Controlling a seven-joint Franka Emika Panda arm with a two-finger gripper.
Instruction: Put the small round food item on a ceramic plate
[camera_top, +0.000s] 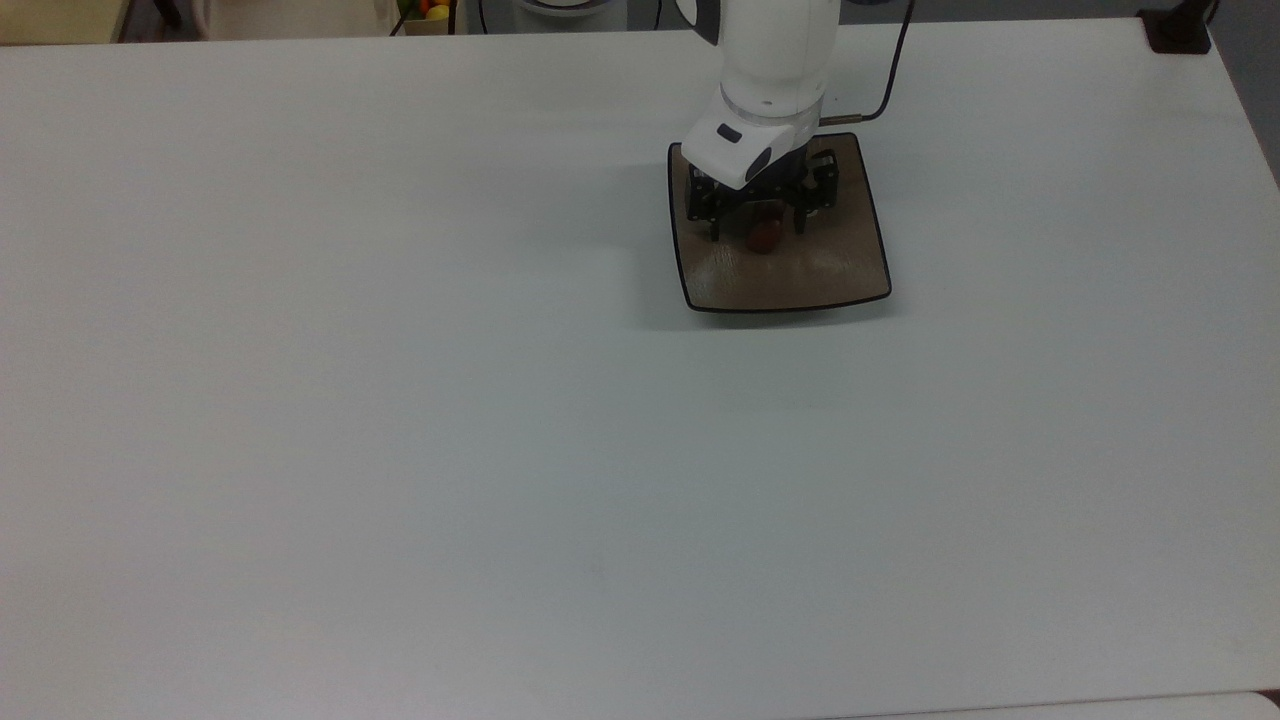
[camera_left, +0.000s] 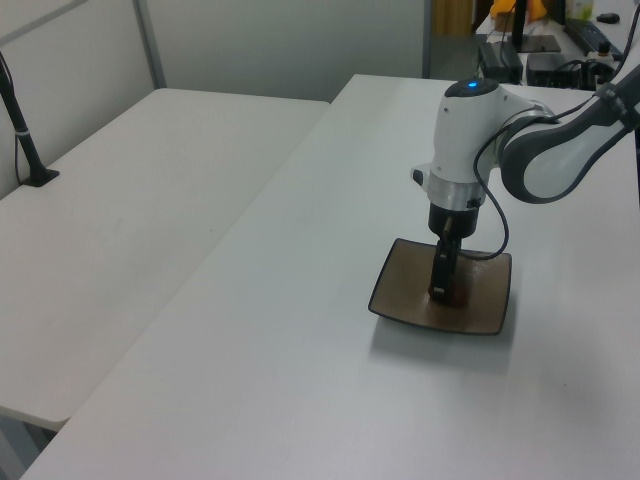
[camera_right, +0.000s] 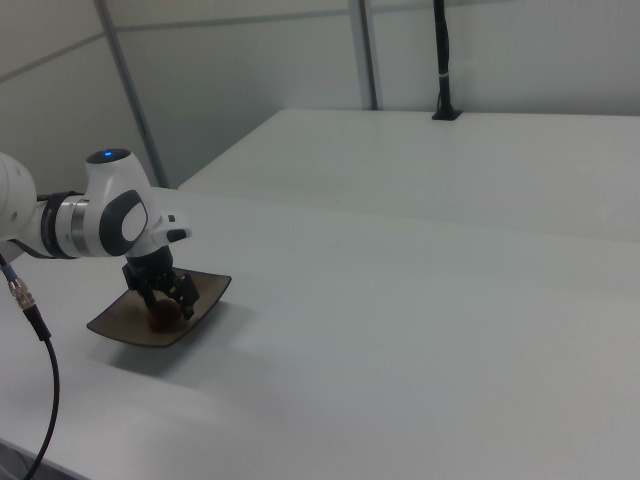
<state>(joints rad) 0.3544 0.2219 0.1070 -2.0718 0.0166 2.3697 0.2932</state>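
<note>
1. Top view: the gripper (camera_top: 757, 218) stands low over the ceramic plate (camera_top: 840, 275), its fingers spread apart on either side of the small round food item (camera_top: 765, 236) and not clamped on it.
2. The small round food item lies on the plate's surface, toward the far half in the top view and roughly centred between the top view's left and right edges of the dish. The right view shows it (camera_right: 160, 316) resting on the plate (camera_right: 120, 328) below the gripper (camera_right: 168, 296).
3. The plate holds nothing else. It sits on the white table (camera_top: 400, 400), fairly near the table edge at the top of the top view and far from the others.
4. Judgement: placement appears done; withdrawal of the arm remains.
5. Risk: the fingers stand close beside the item, so a slanted or sideways lift could nudge it. Being rounded and smooth, it may roll toward the rim.
6. Risk: the fingertips sit near the glossy surface; any downward drift could press or tip the dish.
7. In the left view, the gripper (camera_left: 441, 290) hides the item.
</note>
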